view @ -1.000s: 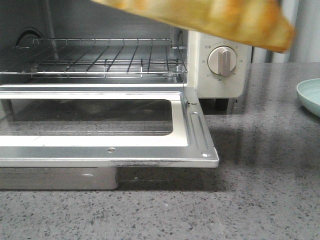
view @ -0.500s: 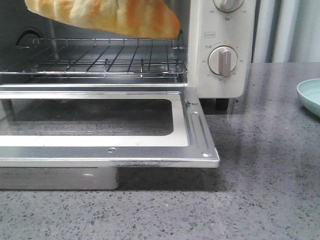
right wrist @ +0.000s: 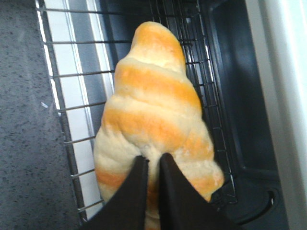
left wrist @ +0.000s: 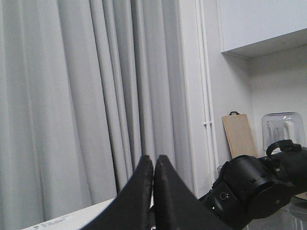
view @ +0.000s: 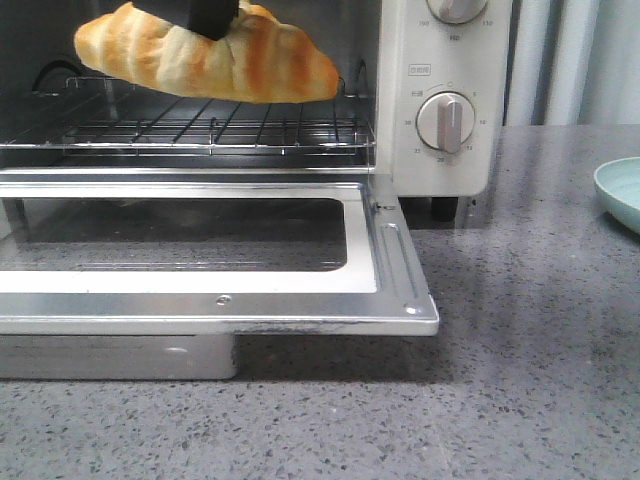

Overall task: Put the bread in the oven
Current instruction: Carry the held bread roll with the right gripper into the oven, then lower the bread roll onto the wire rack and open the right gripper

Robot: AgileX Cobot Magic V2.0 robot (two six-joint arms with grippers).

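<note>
Lying nearest in the front view: grey speckled surface point(view: 520, 380), then the oven point(view: 440, 150) door point(view: 390, 270), dropped flat and open toward the camera, glass pane framed in bright metal. Sitting off at the right edge, part of a pale green dish point(view: 620, 190). Hanging behind the door, inside the oven mouth, the bread point(view: 250, 65), lengthwise across the opening just above the wire rack point(view: 200, 125), possibly grazing it at the right-hand tip, hard to tell from this angle. Pinched near its middle by the dark fingers point(right wrist: 139, 191) of the right gripper point(right wrist: 153, 165), pressing into the soft cream crust between the orange stripes, with rack wires and dark oven floor showing past the loaf in the right wrist view. Raised well away, facing curtains point(left wrist: 72, 96) and a wooden board point(left wrist: 240, 136), the left gripper point(left wrist: 153, 165), fingers pressed together on nothing.
</note>
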